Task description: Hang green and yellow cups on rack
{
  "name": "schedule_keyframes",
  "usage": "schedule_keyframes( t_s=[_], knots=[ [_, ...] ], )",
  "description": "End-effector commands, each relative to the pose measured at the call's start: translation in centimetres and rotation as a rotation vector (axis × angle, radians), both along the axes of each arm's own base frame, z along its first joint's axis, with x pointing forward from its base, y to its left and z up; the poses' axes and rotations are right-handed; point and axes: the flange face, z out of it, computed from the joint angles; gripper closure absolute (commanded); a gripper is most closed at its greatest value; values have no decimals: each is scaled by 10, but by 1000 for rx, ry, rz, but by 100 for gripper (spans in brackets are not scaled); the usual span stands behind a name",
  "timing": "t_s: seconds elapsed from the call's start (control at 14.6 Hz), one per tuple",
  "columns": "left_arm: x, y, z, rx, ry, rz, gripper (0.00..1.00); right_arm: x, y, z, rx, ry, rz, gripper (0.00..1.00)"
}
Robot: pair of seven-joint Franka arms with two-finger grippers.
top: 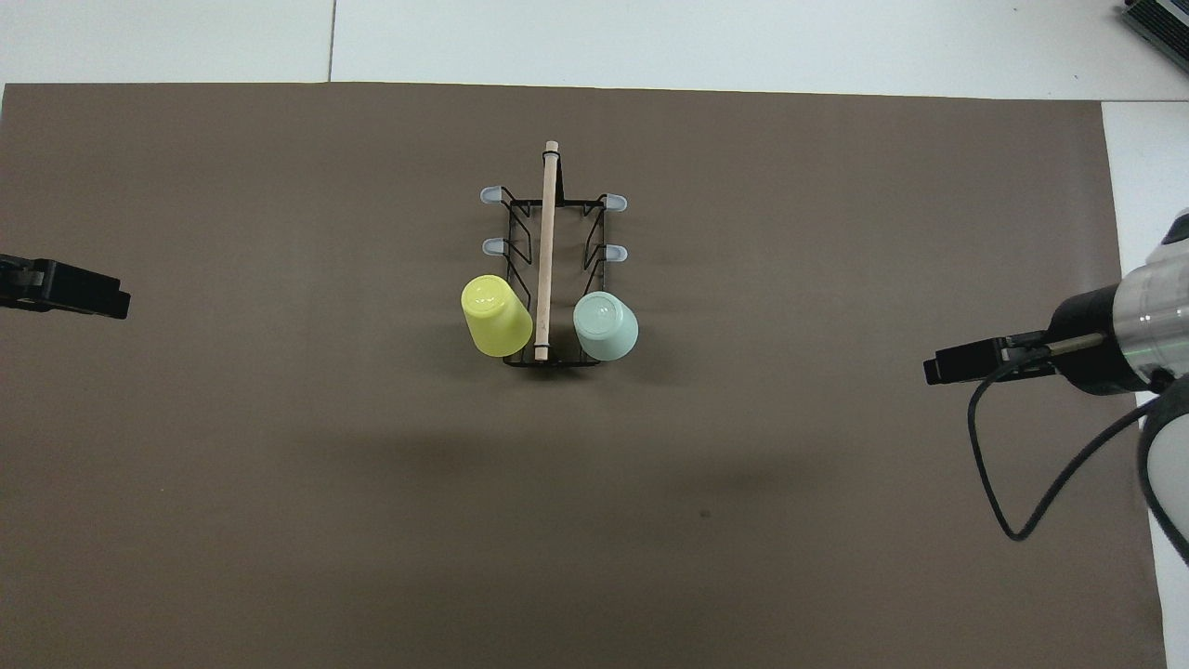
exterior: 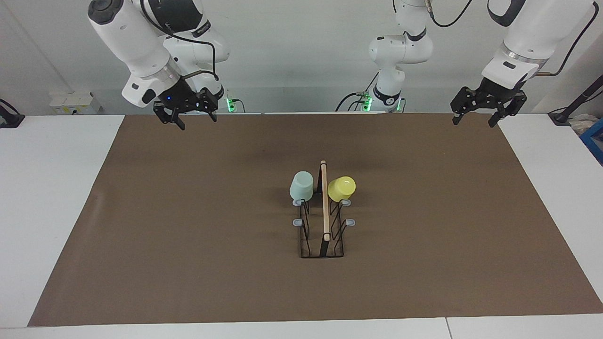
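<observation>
With both cups already inverted on the rack (exterior: 324, 221) pegs nearest the robots, green cup (exterior: 301, 185) toward the right end effector (exterior: 186, 115), yellow cup (exterior: 341, 188) toward the left end effector (exterior: 475, 115): both spread open, empty, raised well apart over tabletop (exterior: 188, 235) edges, the right one moving, the left one still.

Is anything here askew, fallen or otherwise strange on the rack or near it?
Nothing stands out. The green cup and the yellow cup both hang upside down on the rack, one on each side of its wooden bar, at the end nearest the robots. Both hands are empty, away from it.
</observation>
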Motion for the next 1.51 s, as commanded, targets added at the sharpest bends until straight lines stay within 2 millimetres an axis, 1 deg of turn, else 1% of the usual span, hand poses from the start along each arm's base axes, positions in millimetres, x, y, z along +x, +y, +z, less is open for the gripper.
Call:
schedule_keyframes(
  t_s=[0.0, 0.07, 0.21, 0.27, 0.41, 0.48, 0.55, 0.62, 0.69, 0.82, 0.96, 1.03, 1.44],
  knots=[
    [-3, 4, 3, -6, -11, 6, 0, -4, -7, 6, -181, -30, -30, 0],
    [-3, 4, 4, -7, -12, 5, 0, -5, -11, 8, -194, -22, -41, 0],
    [-3, 4, 5, -8, -14, 7, 0, 1, -16, 22, -196, -39, -63, 0],
    [-3, 5, 5, -8, -14, 9, 0, 7, -15, 30, -185, -50, -100, 0],
    [-3, 5, 5, -6, -14, 9, 0, 21, -5, 54, -175, -42, -194, 0],
    [-3, 5, 4, -8, -12, 9, 0, 24, -3, 59, -174, -28, -244, 0],
    [-3, 5, 5, -6, -14, 9, 0, 26, -2, 55, -172, -30, -250, 0],
    [-2, 6, 5, -6, -14, 10, 0, 29, 0, 46, -170, -41, -253, 0],
    [-2, 6, 5, -6, -14, 10, 0, 31, 7, 43, -168, -52, -245, 0],
    [-3, 5, 4, -6, -12, 9, 0, 37, 12, 40, -122, -67, -261, 0],
    [-3, 5, 5, -6, -14, 9, 0, 49, 24, 35, -108, -97, -256, 0],
    [-3, 5, 3, -6, -11, 9, 0, 48, 26, 34, -110, -88, -251, 0],
    [-3, 5, 3, -4, -8, 4, 0, 49, 26, 33, -111, -92, -228, 0]
  ],
)
